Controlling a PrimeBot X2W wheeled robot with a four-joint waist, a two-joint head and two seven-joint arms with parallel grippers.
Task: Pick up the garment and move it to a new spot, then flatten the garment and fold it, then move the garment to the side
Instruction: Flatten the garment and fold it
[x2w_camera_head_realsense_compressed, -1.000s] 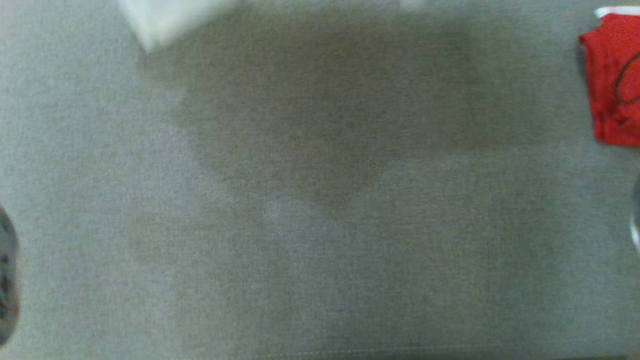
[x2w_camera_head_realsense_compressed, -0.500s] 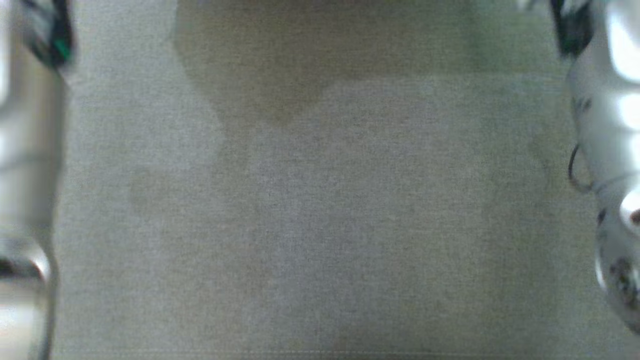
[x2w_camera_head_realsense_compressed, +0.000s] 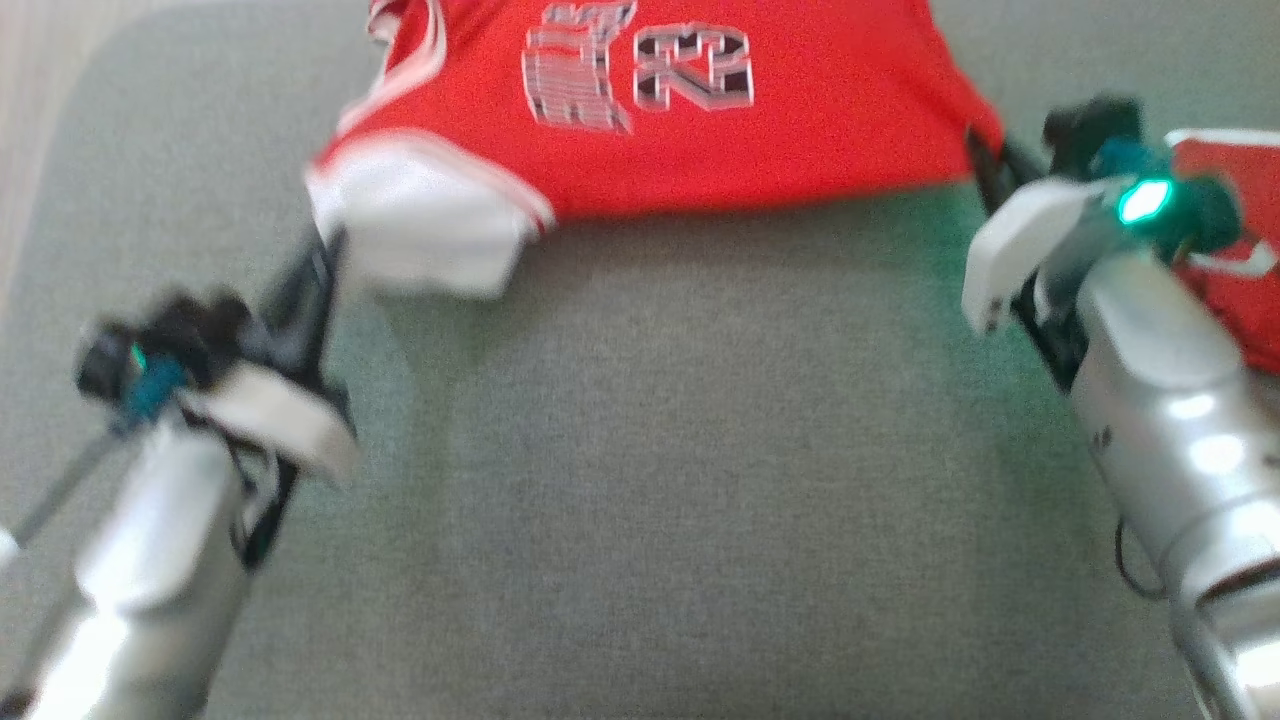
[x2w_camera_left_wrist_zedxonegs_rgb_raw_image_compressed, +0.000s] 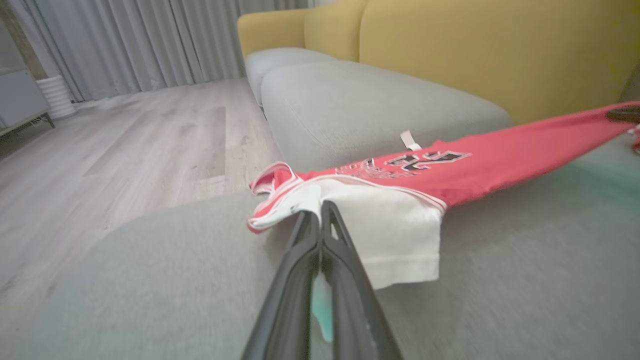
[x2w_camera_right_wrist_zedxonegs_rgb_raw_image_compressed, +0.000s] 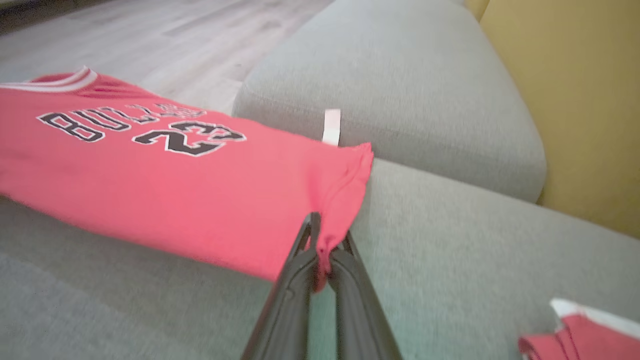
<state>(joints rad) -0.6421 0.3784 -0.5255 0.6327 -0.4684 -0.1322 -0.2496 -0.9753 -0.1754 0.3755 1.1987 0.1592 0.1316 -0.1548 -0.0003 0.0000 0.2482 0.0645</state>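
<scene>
The garment (x2w_camera_head_realsense_compressed: 720, 150) is a red basketball jersey with white sleeves and black-and-white lettering. It hangs stretched between my two grippers just above the grey sofa cushion (x2w_camera_head_realsense_compressed: 700, 450). My left gripper (x2w_camera_head_realsense_compressed: 325, 250) is shut on its white-sleeved end, and the left wrist view shows the dark fingers (x2w_camera_left_wrist_zedxonegs_rgb_raw_image_compressed: 320, 215) pinched together on the white cloth of the garment (x2w_camera_left_wrist_zedxonegs_rgb_raw_image_compressed: 500, 160). My right gripper (x2w_camera_head_realsense_compressed: 978, 155) is shut on the opposite red edge. In the right wrist view the gripper (x2w_camera_right_wrist_zedxonegs_rgb_raw_image_compressed: 320, 240) clamps a corner of the garment (x2w_camera_right_wrist_zedxonegs_rgb_raw_image_compressed: 150, 185).
A second red and white cloth (x2w_camera_head_realsense_compressed: 1235, 270) lies on the cushion at the right, beside my right arm; it also shows as the cloth (x2w_camera_right_wrist_zedxonegs_rgb_raw_image_compressed: 575, 335). The yellow sofa back (x2w_camera_left_wrist_zedxonegs_rgb_raw_image_compressed: 475, 50) rises behind the cushions. Wooden floor (x2w_camera_left_wrist_zedxonegs_rgb_raw_image_compressed: 125, 150) lies beyond the cushion edge.
The head camera has swung: the earlier pictures showed blurred bare cushion, and now the stretched garment and both grippers are in view.
</scene>
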